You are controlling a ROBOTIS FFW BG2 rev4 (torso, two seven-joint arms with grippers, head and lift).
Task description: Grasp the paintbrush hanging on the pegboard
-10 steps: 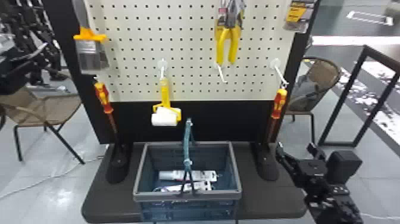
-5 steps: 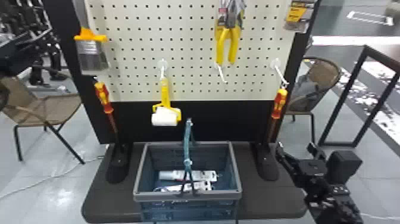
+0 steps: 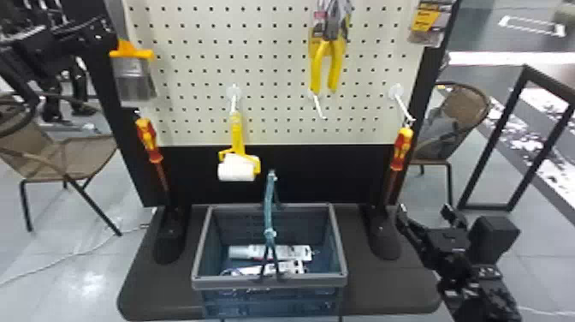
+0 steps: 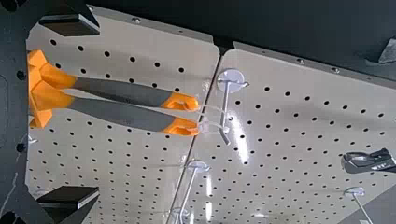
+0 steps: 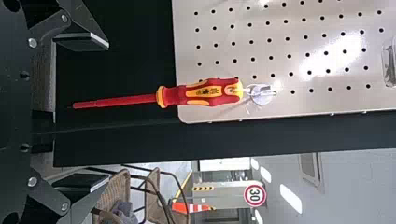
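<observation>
The paintbrush (image 3: 132,79), orange on top with a grey body below, hangs at the upper left edge of the white pegboard (image 3: 274,85). A dark shape that looks like my left arm (image 3: 60,40) is raised just left of it. My left gripper (image 4: 88,112) is open and faces a pegboard panel where the orange and grey paintbrush hangs on a white hook. My right gripper (image 3: 421,222) sits low at the table's right end, open and holding nothing. In the right wrist view the right gripper (image 5: 93,112) faces a red and yellow screwdriver (image 5: 187,95).
A yellow paint roller (image 3: 237,158), yellow pliers (image 3: 327,55) and two red screwdrivers (image 3: 149,141) (image 3: 400,150) also hang on the board. A grey basket (image 3: 205,257) with an upright handle stands mid-table. Chairs flank the stand; a black frame (image 3: 513,141) is at right.
The dark arm shape at the upper left has risen and shifted right toward the paintbrush. The right arm and the hanging tools have stayed put.
</observation>
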